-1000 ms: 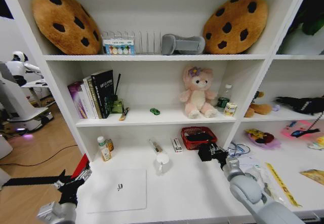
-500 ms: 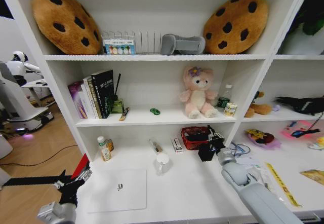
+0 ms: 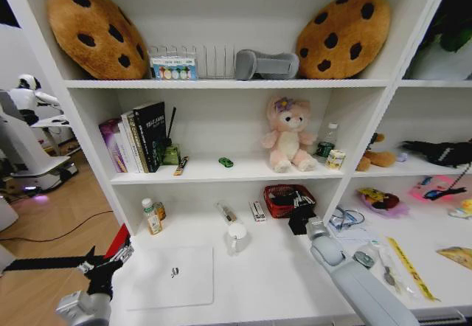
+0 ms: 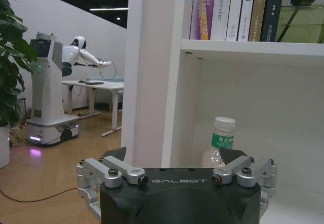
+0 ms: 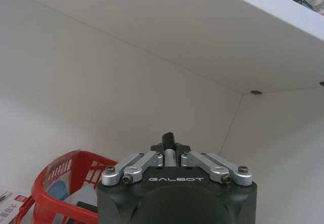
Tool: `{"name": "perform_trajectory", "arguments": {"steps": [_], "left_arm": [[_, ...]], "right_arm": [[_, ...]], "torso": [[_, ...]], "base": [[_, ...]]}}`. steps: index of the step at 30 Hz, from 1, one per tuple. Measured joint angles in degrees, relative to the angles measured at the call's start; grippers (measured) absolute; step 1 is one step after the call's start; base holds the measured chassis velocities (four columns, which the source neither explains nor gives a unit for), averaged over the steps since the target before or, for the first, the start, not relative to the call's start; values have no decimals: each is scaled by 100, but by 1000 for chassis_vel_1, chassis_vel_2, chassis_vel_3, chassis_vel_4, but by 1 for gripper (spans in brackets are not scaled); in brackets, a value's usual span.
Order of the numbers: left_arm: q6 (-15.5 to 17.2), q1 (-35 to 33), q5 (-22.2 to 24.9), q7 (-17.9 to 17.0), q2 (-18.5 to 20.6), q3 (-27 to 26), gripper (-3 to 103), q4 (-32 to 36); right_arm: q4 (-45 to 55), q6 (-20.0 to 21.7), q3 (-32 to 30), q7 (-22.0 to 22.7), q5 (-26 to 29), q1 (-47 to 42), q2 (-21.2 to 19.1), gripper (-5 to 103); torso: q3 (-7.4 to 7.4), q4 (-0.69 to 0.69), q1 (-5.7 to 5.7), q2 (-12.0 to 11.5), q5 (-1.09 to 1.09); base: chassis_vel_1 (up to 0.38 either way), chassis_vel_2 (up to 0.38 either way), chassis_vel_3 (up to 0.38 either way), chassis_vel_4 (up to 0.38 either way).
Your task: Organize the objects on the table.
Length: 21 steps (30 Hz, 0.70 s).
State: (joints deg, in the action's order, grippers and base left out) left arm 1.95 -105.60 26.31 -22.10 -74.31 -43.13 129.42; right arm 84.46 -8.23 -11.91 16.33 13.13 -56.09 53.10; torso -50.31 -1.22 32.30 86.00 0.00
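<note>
Head view has the right gripper (image 3: 299, 212) out over the back of the desk (image 3: 273, 274), right at the near rim of the red basket (image 3: 284, 193) under the lower shelf. Right wrist view shows its fingers pinched close around a slim object with a black tip and pale barrel, by the look of it a pen (image 5: 169, 145), standing up between the pads; the basket sits just below and to one side. A pen like that is judged light, stiff and smooth, so it can pivot or slip in a narrow pinch; a hold on the middle of the barrel suits it better than one near the tip.

Down at the desk's front left corner the left gripper (image 3: 110, 259) hangs idle just off the edge, its fingers spread wide with nothing between them, as the left wrist view confirms, with a small white-capped bottle (image 4: 220, 143) ahead of it.

On the desk, the silver laptop (image 3: 173, 276) lies closed near the front left: flat, heavier, slippery on top, best taken by an edge. The yellow ruler (image 3: 411, 267) lies toward the right end, thin and hard to get under. The tiny green car (image 3: 226, 162) rests on the shelf above.
</note>
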Motion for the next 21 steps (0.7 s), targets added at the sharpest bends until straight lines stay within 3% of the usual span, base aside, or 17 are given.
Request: {"name": "perform_trajectory", "arguments": {"steps": [8,21], "left_arm": [[10,93,-40,0,2,126,100,-63],[-12,72,-38,-3,16,95,100,-81]], "right_arm": [[631,378,-230,92,819,-76,-199,10],[-121,74,21,-9,670,221,-16,10]], "torso": [[0,-1,0,0,-1],[0,0,0,-1,0]], "base": [[0,0,0,0],[0,0,0,0]]}}
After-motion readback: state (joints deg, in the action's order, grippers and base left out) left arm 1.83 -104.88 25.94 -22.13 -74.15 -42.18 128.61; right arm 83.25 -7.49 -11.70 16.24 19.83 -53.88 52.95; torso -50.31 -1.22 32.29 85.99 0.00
